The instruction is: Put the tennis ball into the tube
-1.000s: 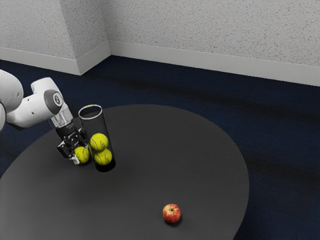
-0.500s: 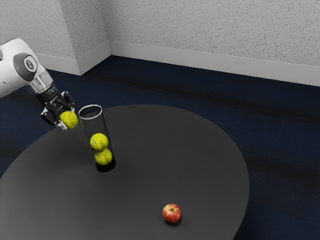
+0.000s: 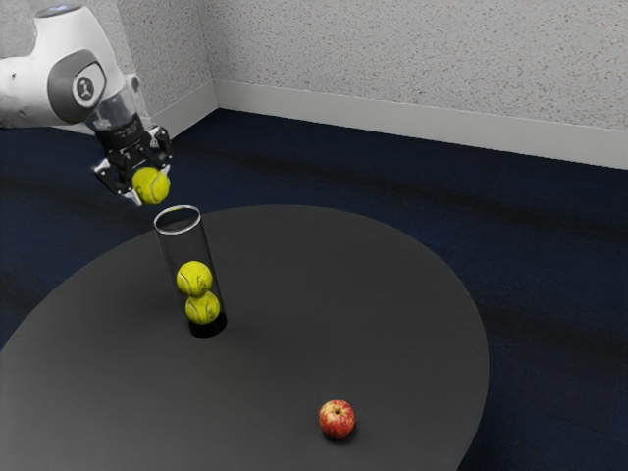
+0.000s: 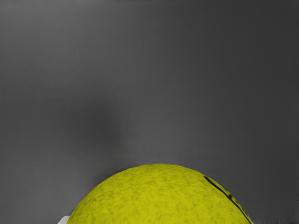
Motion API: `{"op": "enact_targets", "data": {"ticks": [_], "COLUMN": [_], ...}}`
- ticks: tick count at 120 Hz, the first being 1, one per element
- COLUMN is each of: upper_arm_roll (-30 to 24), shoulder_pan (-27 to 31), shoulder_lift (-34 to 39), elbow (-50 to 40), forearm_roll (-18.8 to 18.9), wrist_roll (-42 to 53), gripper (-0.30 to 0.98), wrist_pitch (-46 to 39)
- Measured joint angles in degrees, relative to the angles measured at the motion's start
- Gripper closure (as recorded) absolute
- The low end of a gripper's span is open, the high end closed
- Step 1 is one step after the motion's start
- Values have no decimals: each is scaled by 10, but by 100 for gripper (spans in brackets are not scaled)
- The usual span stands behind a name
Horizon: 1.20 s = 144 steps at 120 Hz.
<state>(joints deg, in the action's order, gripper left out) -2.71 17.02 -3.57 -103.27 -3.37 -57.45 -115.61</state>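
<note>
The yellow-green felt tennis ball (image 3: 151, 185) is pinched between my black fingers (image 3: 133, 197), upper left, so I should centre it above the clear plastic tube (image 3: 184, 245) before releasing.

The yellow-green tennis ball (image 3: 152, 185), marked with black, is held in the air near the open, pale-rimmed mouth of the tube (image 3: 190, 247). The transparent tube, dark at its base, is stood upright on the table (image 3: 324, 324), with two stacked balls (image 3: 194, 279) contained inside.
</note>
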Motion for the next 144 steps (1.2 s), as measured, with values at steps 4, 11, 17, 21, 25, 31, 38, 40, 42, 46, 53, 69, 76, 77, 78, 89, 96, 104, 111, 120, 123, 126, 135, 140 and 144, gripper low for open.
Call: {"op": "enact_targets", "data": {"ticks": [4, 11, 17, 21, 25, 31, 38, 40, 42, 46, 53, 69, 76, 77, 78, 89, 96, 104, 111, 120, 123, 126, 135, 140, 144], "upper_arm_roll": [-4, -11, -17, -21, -25, -32, -40, -42, -44, -47, -53, -68, -70, -70, -70, -77, -80, -81, -81, -82, -84, -88, -96, -98, -101], "shoulder_pan": [-4, -5, -2, 2, 5, 10, 15, 16, 17, 16, 14, 9, 3, 2, 1, -7, -13, -22, -31, -41, -43, -43, -44, -46, -45], "shoulder_lift": [-1, -2, -2, 3, 8, 13, 13, 13, 13, 12, 11, 14, 26, 27, 29, 35, 36, 36, 37, 38, 39, 41, 45, 46, 46], "elbow": [0, 0, -2, -5, -13, -20, -24, -24, -25, -25, -24, -26, -43, -45, -47, -57, -57, -58, -58, -58, -57, -55, -44, -35, -25], "forearm_roll": [9, 22, 30, 33, 36, 40, 44, 46, 47, 49, 51, 53, 53, 53, 53, 52, 52, 52, 52, 52, 50, 49, 37, 31, 27], "wrist_roll": [0, 1, 1, 1, 1, 2, 2, 2, 2, 3, 3, 4, 5, 5, 5, 6, 6, 6, 10, 42, 59, 78, 139, 174, 203], "gripper": [39, 39, 38, 38, 38, 37, 36, 36, 35, 35, 33, 30, 28, 28, 27, 20, 15, 11, 8, 6, 5, 5, 3, 3, 2], "wrist_pitch": [-5, -13, -19, -20, -20, -20, -18, -18, -17, -17, -16, -15, -15, -15, -15, -16, -17, -16, -16, -15, -12, -8, 11, 22, 30]}}
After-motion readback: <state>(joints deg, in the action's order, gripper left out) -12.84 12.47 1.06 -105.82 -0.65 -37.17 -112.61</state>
